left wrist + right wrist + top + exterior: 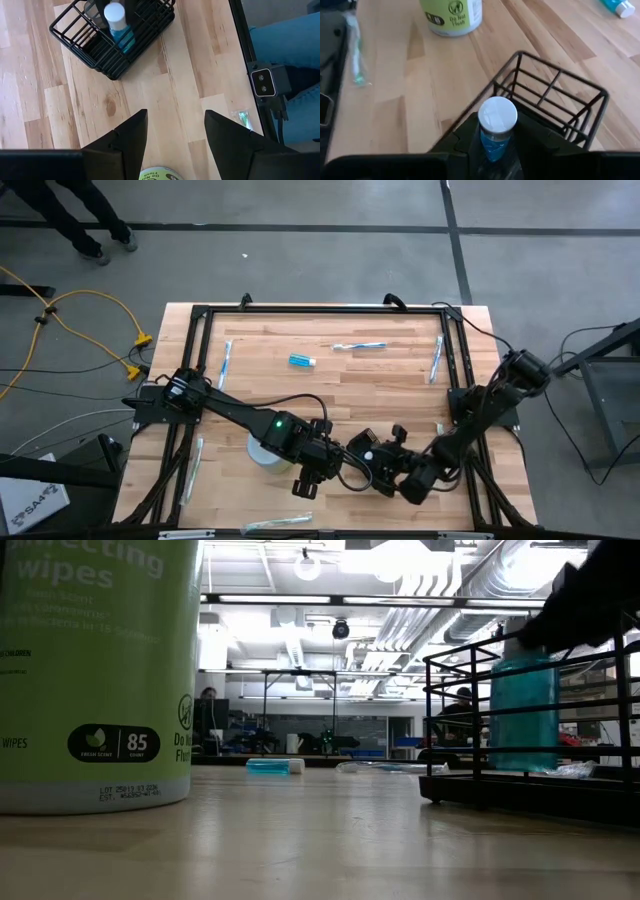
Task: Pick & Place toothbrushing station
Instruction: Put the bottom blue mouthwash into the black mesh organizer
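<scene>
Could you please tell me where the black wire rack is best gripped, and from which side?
Grip the wire rack by its top rim bar on an end wall, coming from straight above. It stands upright and open-topped, and its thin bars suit a pinch. Keep clear of the blue bottle standing inside, where the right end effector is. The left end effector waits, open.

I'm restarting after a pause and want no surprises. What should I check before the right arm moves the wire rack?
1. Right gripper at the black wire toothbrushing station: ok.
2. Firm hold on the station: cannot tell.
3. Blue white-capped bottle upright inside the station: ok.
4. Left gripper open, holding nothing, apart from the station: ok.
5. Green wipes canister apart from the station: ok.
6. Table edge free of people: not ok, a person's blue-jeaned leg is just beyond it.
</scene>
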Action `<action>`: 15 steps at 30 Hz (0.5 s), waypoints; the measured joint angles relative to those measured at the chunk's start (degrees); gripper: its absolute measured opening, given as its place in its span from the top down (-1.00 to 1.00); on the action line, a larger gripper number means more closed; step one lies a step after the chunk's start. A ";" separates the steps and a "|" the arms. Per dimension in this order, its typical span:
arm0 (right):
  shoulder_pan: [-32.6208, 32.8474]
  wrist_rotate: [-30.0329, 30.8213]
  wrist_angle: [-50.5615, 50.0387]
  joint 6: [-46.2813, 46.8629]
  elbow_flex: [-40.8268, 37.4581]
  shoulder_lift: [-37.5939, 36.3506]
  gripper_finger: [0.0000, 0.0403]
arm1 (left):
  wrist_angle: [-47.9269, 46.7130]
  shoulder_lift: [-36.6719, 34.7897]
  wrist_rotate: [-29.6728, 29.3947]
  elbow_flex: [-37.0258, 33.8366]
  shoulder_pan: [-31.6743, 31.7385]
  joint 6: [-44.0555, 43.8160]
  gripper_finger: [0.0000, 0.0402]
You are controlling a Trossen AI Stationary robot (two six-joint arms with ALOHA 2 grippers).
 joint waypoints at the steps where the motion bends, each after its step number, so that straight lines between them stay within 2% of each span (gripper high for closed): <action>1: -0.18 -0.30 -0.22 0.06 -0.02 0.22 0.54 | 0.00 0.00 0.02 0.00 0.01 0.00 0.06; 15: -0.87 -2.00 -0.05 -0.13 -0.02 0.30 0.45 | 0.00 0.00 0.02 -0.02 0.01 -0.01 0.06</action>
